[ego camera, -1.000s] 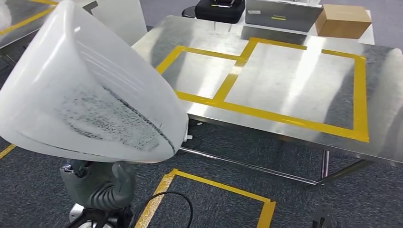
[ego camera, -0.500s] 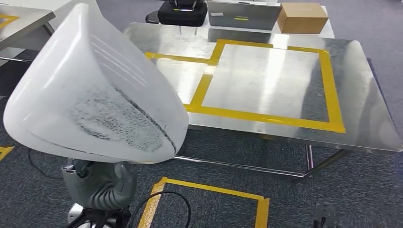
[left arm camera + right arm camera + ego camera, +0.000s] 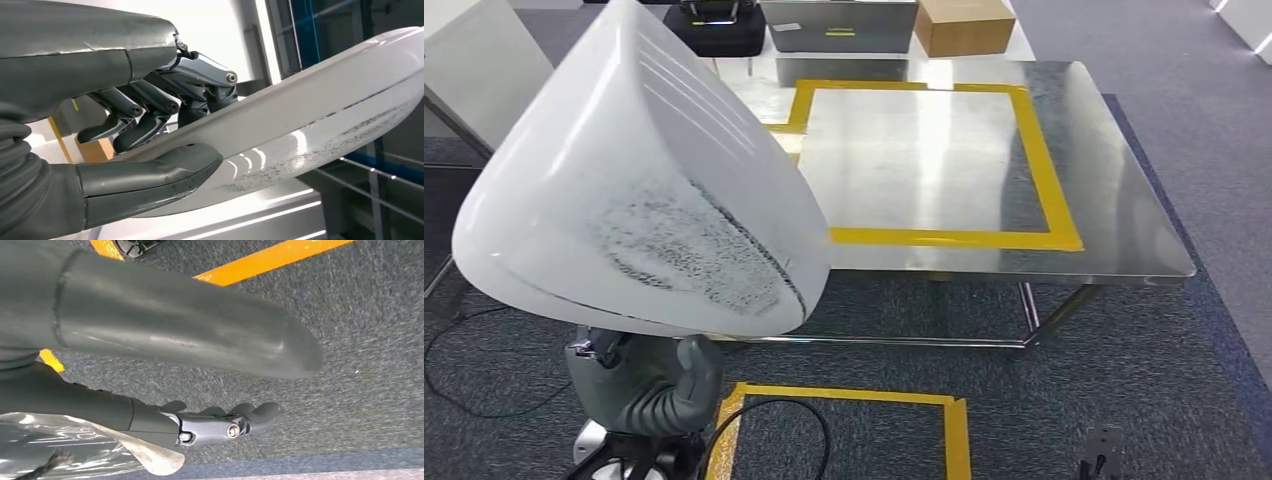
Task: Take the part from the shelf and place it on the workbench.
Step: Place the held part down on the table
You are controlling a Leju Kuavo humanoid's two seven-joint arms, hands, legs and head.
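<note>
Head view: the big white part (image 3: pixel 639 190) sits up above the left hand (image 3: pixel 649 390), well short of the workbench (image 3: pixel 1114 215), which lies fwd and to the right of that hand w/ its yellow-taped square (image 3: pixel 929 238) bare. Left wrist view: left hand (image 3: pixel 150 145) clamps the part's (image 3: pixel 310 115) rim, thumb under and fingers (image 3: pixel 145 117) over, long axis running straight out away from the hand. Right wrist view: right hand (image 3: pixel 220 422) hangs over the carpet (image 3: pixel 360 330), fingers loosely apart and holding nothing, so the left does the placing, I'd judge.

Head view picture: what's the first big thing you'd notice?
A huge white curved plastic part with a dark speckled patch fills the left side, gripped from below by the robot's left hand. Behind it stands a shiny steel workbench marked with yellow tape squares.
</note>
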